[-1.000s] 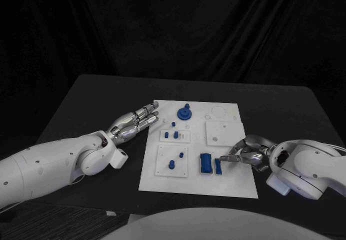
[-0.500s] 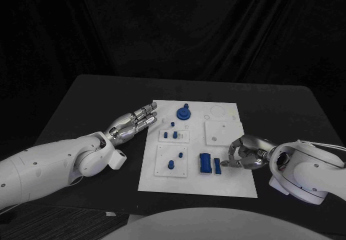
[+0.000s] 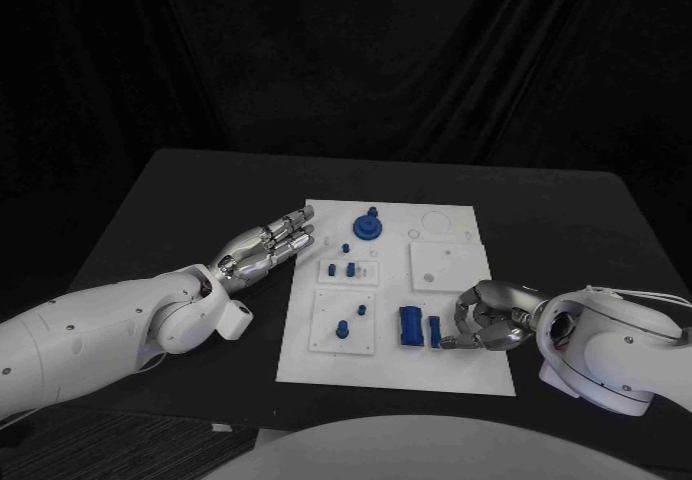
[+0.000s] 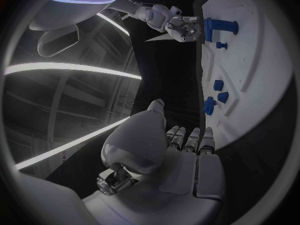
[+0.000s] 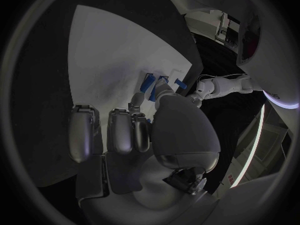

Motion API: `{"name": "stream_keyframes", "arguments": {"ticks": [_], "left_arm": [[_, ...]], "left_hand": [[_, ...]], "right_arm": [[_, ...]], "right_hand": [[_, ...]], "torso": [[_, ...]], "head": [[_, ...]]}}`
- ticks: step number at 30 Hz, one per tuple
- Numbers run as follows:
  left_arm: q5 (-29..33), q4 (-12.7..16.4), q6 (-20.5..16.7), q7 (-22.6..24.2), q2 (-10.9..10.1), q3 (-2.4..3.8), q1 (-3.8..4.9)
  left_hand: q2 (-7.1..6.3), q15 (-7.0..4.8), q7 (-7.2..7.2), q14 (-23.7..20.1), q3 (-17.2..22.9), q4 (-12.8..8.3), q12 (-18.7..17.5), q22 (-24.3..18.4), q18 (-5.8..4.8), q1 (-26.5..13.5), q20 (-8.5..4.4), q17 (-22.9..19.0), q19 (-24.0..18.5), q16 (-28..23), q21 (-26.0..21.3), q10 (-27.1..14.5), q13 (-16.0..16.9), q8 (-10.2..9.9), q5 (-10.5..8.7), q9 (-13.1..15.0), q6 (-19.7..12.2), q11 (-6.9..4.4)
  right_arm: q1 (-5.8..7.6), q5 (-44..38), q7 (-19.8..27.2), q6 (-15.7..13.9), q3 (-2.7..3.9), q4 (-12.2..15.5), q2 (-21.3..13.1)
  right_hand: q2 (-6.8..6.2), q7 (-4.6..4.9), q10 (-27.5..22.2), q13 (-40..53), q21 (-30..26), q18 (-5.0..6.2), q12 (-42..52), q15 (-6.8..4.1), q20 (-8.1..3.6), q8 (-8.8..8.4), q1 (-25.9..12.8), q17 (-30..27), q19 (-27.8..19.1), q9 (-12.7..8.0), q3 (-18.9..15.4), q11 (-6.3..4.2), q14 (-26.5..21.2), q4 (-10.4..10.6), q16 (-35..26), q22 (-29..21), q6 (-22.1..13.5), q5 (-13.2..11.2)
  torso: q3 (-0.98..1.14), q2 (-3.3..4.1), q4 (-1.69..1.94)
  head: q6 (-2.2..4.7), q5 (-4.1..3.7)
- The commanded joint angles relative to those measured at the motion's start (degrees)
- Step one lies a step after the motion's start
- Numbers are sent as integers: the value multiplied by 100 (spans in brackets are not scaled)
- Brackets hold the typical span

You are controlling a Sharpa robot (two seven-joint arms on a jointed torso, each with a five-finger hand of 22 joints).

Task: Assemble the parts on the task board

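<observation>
I've got the right robot hand (image 3: 486,316) down at the near right edge of the task board (image 3: 462,370), fingers curled in over the white plate; whether anything is pinched between them I cannot tell, since the knuckles cover the fingertips from above and its thumb blocks the wrist view. Just beside those fingertips, on the side toward the other arm, lie two long blue blocks (image 3: 421,328) side by side, the nearer one almost touching the fingers. Farther that way, a raised white tile carries two small blue pegs (image 3: 343,327). The left robot hand (image 3: 270,245) hovers flat and wide with nothing in it, fingers stretched out along the board's far left edge. Just off its fingertips I see a pair of small blue pieces (image 3: 340,269) on the board, and beyond them a round blue gear-like part (image 3: 369,229) with a stub on top. Between the two hands, nearer the right one, a blank white square tile (image 3: 444,265) is set into the board. The black bench (image 3: 577,230) runs all around.
</observation>
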Motion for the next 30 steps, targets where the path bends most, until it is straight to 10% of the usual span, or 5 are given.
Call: {"name": "stream_keyframes", "arguments": {"ticks": [1,30], "left_arm": [[3,12,69,40,-2,4,-9],[3,15,105,20,7,4,-18]], "left_hand": [[-11,58,35,0,21,-76,-19,-6,-42,81,53,-5,6,-21,-17,0,-6,25,50,9,14,53],[-18,69,44,0,83,-187,-19,-6,-51,138,55,-5,6,-21,-18,0,-6,25,98,9,18,63]], "right_arm": [[-22,-113,-110,159,-1,17,20],[-37,-116,-332,95,0,-116,209]], "right_hand": [[-9,-3,615,1506,-28,105,15,-40,-40,27,-48,-7,209,12,-30,-43,262,4,-27,1188,-38,-22],[280,-25,615,1506,-58,111,15,-59,-61,104,131,-8,205,208,1,-64,266,-85,-37,1179,-120,-12]], "torso": [[1,-3,11],[1,-9,8]], "head": [[-1,-8],[-1,-4]]}}
